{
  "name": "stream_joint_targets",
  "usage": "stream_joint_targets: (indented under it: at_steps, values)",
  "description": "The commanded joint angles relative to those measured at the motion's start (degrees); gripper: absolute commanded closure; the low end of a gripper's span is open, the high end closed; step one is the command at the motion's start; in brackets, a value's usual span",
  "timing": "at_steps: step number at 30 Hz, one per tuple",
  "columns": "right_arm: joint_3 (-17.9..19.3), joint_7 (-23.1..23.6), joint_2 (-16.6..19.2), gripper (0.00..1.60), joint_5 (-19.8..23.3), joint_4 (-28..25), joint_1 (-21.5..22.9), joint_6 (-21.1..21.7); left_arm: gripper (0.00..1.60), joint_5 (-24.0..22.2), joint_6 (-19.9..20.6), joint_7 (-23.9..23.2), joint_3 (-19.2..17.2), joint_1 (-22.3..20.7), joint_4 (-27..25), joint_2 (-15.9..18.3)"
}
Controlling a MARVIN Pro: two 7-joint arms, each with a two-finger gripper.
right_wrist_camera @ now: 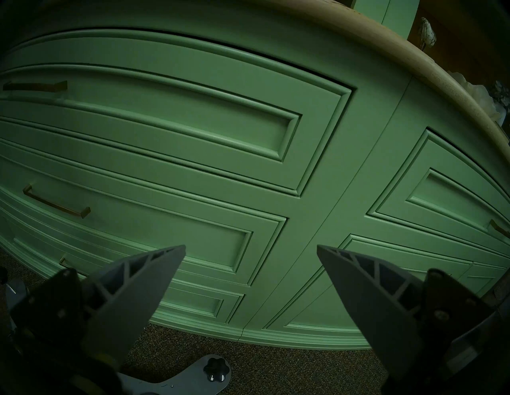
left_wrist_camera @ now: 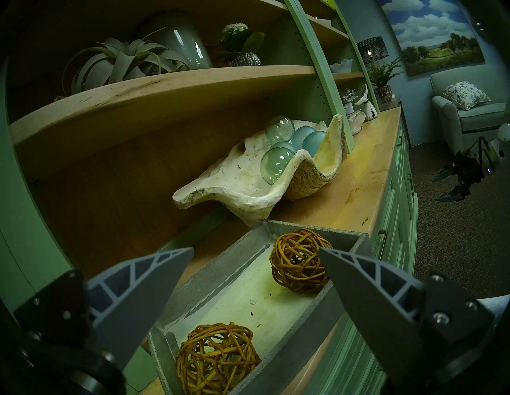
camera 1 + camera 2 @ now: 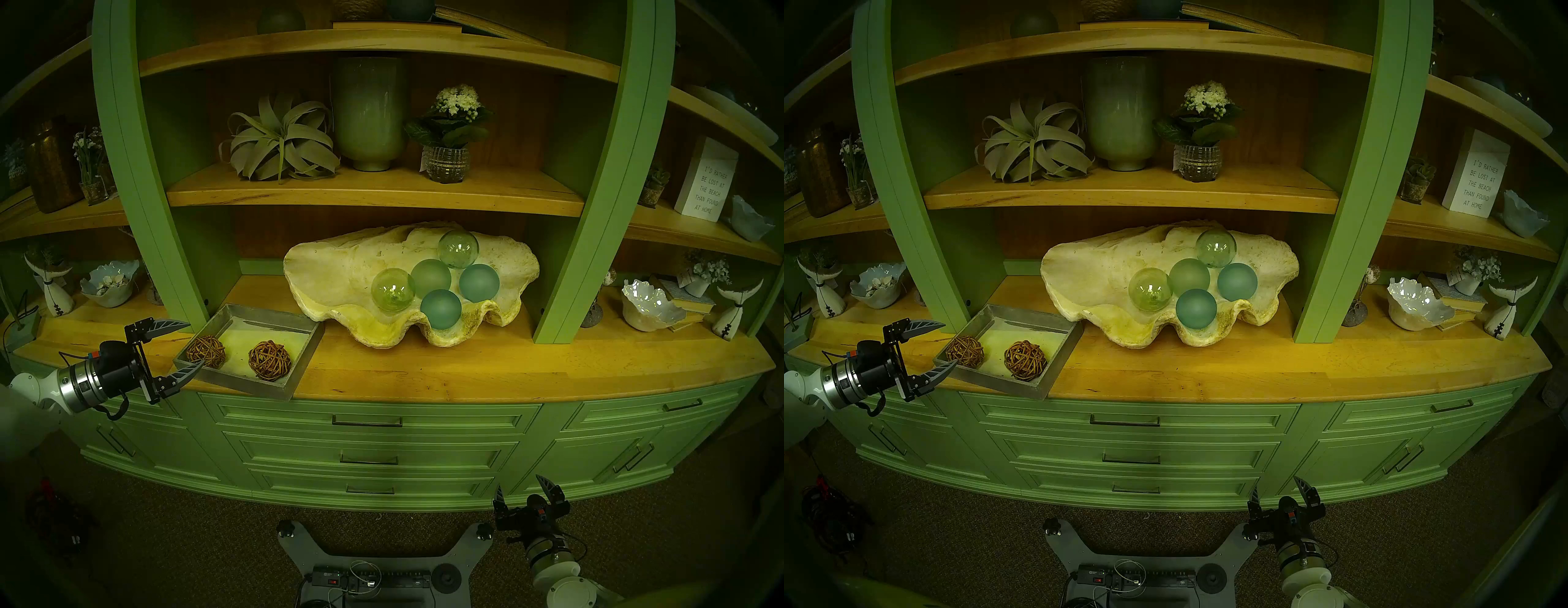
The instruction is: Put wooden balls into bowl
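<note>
Two brown rattan balls lie in a grey square tray [image 3: 271, 316]: a left one [image 3: 206, 350] and a right one [image 3: 270, 360]. My left gripper [image 3: 196, 344] is open and empty at the tray's left corner, pointing right. Its lower finger overlaps the left ball in the head view. In the left wrist view the near ball [image 2: 216, 358] lies low between the fingers and the far ball [image 2: 299, 260] lies beyond. The cream clam-shell bowl [image 3: 322, 271] stands to the right of the tray. My right gripper [image 3: 519, 482] is open and empty, low by the drawers.
Several green and teal glass spheres [image 3: 441, 309] sit across the bowl's middle and right; its left end is bare. The shelf board above [image 3: 373, 197] hangs low over the bowl. Green uprights [image 3: 169, 254] flank the bay. The tray overhangs the counter's front edge [image 3: 424, 392].
</note>
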Motion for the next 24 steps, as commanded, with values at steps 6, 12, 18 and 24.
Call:
stream_joint_targets:
  at_steps: [6, 12, 18, 24]
  values:
    - [0.00, -0.01, -0.02, 0.00, -0.04, -1.15, 0.05, -0.12, 0.00, -0.40, -0.24, 0.22, -0.88, -0.96, -0.05, 0.59]
    - [0.00, 0.00, -0.03, 0.00, -0.05, -1.15, 0.05, -0.12, 0.00, -0.41, -0.25, 0.23, -0.83, -0.99, -0.05, 0.60]
    - [0.00, 0.00, -0.03, 0.00, -0.05, -1.15, 0.05, -0.12, 0.00, -0.41, -0.26, 0.24, -0.79, -1.02, -0.05, 0.61]
    - [0.00, 0.00, -0.03, 0.00, -0.04, -1.14, 0.05, -0.12, 0.00, -0.42, -0.27, 0.26, -0.75, -1.03, -0.06, 0.63]
